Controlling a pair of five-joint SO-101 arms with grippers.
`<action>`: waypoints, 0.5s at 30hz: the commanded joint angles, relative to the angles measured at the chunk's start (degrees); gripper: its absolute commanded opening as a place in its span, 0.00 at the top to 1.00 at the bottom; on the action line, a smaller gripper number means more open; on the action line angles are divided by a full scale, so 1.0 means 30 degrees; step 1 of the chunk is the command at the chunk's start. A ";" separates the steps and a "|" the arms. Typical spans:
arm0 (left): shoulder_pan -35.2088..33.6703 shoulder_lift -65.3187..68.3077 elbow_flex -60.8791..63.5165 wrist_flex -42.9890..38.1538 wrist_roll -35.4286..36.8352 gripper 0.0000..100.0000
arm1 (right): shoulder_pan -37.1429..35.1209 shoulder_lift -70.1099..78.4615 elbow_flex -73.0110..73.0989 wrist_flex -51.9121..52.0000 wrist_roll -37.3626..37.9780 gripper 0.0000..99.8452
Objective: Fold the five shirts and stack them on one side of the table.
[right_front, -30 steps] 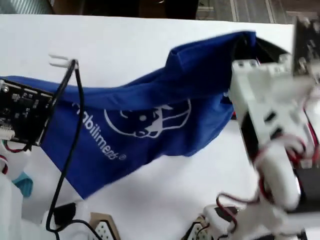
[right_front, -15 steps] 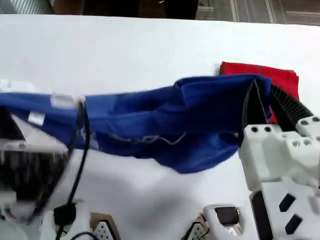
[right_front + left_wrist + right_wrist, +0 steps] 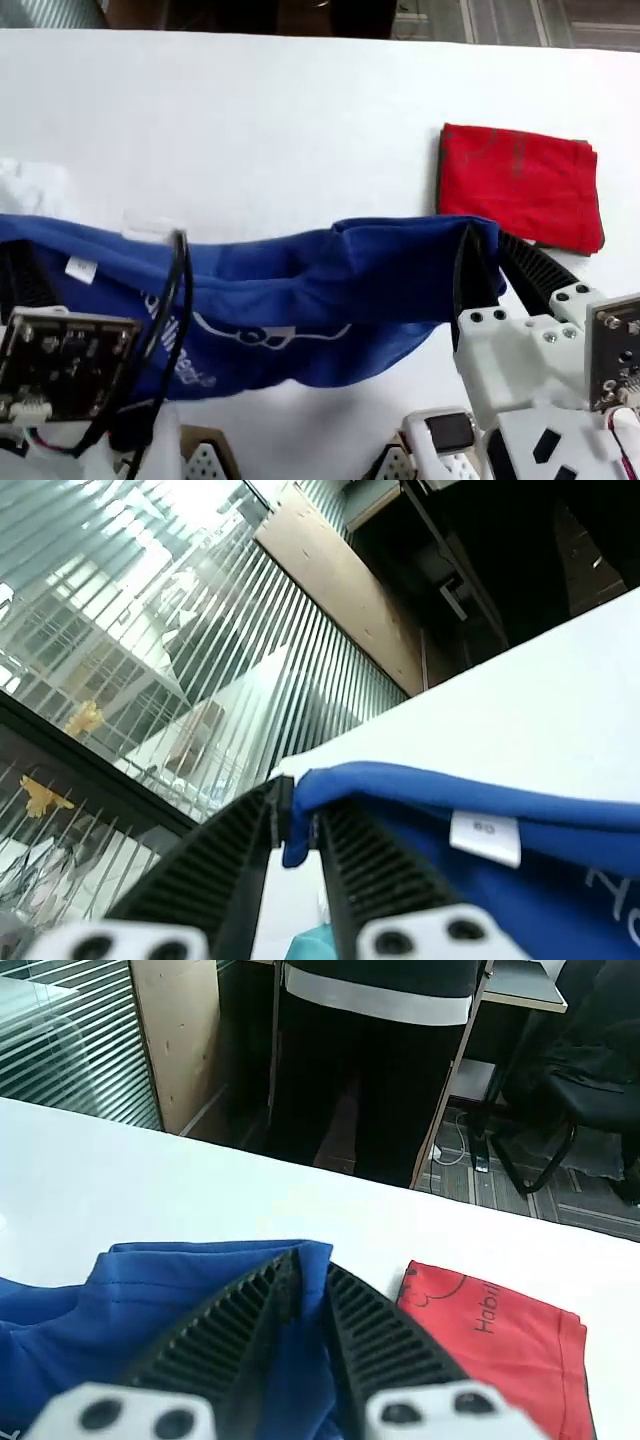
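Note:
A blue shirt (image 3: 290, 300) with white print hangs stretched between both arms across the near part of the white table (image 3: 260, 120). My left gripper (image 3: 298, 815) is shut on one edge of the blue shirt (image 3: 470, 820), near its white size tag (image 3: 485, 837). My right gripper (image 3: 310, 1270) is shut on the other edge of the blue shirt (image 3: 170, 1300); in the high view the right gripper (image 3: 484, 252) is at the near right. A folded red shirt (image 3: 520, 185) lies flat on the table at the right, just beyond the right gripper, and the red shirt (image 3: 500, 1345) is beside my right fingers.
A black cable (image 3: 165, 320) runs over the blue shirt by the left arm's circuit board (image 3: 60, 365). Arm bases (image 3: 440, 445) stand at the near edge. Bare table spreads across the far and middle parts. A person stands beyond the table's far edge (image 3: 380, 1000).
Both grippers have pulled the blue shirt toward the near edge and lowered it. The folded red shirt, partly hidden a second ago, is now mostly uncovered.

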 commanded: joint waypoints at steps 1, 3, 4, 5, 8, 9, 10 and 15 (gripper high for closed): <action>-0.0176 0.0000 0.0366 -0.0615 0.0088 0.97 | -0.0190 -0.0161 0.0938 -0.1509 -0.0029 0.98; -0.0176 0.0000 0.1011 -0.1084 0.0117 0.97 | -0.0190 -0.0132 0.1993 -0.2799 -0.0029 0.98; -0.0176 0.0000 0.1480 -0.1319 0.0147 0.97 | -0.0190 -0.0073 0.2667 -0.3502 -0.0029 0.98; -0.0147 0.0000 0.1978 -0.1612 0.0147 0.97 | -0.0190 -0.0015 0.3370 -0.4264 -0.0029 0.98; -0.0117 0.0000 0.3590 -0.2725 0.0147 0.97 | -0.0190 0.0249 0.5597 -0.6637 -0.0029 0.98; -0.0117 0.0000 0.4088 -0.3136 0.0147 0.97 | -0.0190 0.0366 0.6271 -0.7341 -0.0029 0.98; -0.0117 0.0000 0.4615 -0.3546 0.0147 0.97 | -0.0190 0.0484 0.6945 -0.8073 -0.0029 0.98; -0.0088 0.0000 0.7165 -0.5773 0.0117 0.97 | -0.0190 0.1538 1.0491 -1.1912 0.0000 0.98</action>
